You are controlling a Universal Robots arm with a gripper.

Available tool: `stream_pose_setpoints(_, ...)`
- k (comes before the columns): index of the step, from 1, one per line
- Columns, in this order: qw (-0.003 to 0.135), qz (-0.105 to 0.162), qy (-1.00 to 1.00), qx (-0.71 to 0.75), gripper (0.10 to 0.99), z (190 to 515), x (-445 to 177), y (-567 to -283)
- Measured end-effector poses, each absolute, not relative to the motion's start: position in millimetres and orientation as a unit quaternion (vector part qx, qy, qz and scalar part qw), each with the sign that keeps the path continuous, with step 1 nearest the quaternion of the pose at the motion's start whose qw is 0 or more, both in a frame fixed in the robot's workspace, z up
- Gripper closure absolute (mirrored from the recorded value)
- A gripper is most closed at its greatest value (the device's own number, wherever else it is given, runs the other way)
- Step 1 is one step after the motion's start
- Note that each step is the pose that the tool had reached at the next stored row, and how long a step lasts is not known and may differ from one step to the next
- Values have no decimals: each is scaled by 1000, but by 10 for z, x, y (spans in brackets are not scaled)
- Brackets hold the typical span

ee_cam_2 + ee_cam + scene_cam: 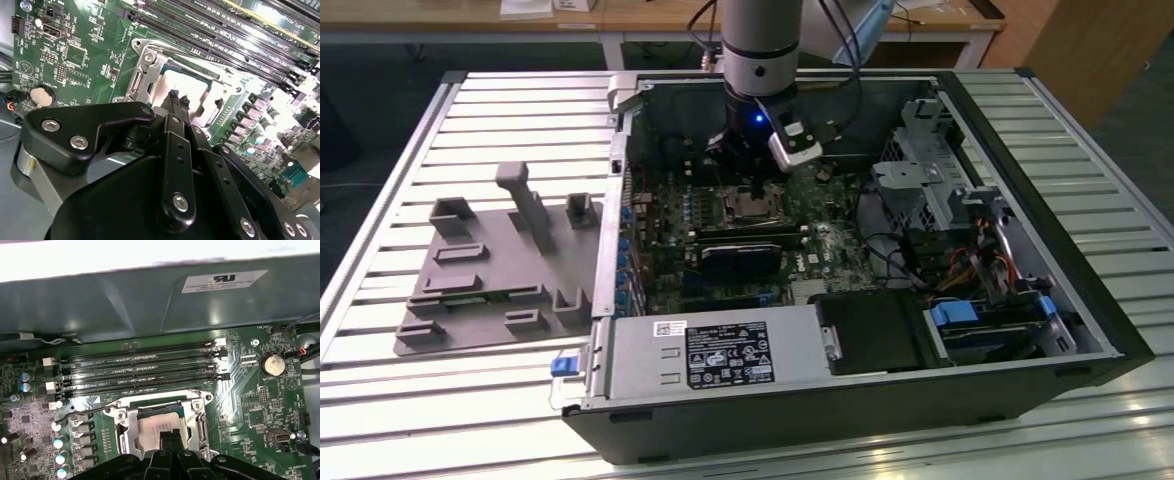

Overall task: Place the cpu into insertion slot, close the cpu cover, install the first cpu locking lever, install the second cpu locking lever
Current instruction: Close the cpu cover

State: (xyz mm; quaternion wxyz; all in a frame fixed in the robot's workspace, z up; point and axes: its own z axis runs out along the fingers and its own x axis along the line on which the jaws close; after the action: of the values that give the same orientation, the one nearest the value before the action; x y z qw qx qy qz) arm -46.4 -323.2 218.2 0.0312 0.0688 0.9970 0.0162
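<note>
The arm (761, 50) hangs straight down into the case (854, 420), its pincer (178, 98) aimed at the board (75, 55), 2 fingertips pressed together on nothing. Just beyond the tips, the square cpu (155, 426) lies flat in the slot (120, 415), with the cover (194, 427) lying around it.

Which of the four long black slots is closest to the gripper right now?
The slot that borders the cpu cover, farthest from the grey case wall; the gripper hangs over the cpu, and the other three lie beyond it.
</note>
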Motion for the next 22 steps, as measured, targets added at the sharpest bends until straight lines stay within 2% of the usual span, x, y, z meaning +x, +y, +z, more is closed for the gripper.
stream_pose_setpoints(22, 44, 17, 997, 69, 984, 2088, -838, -3235)
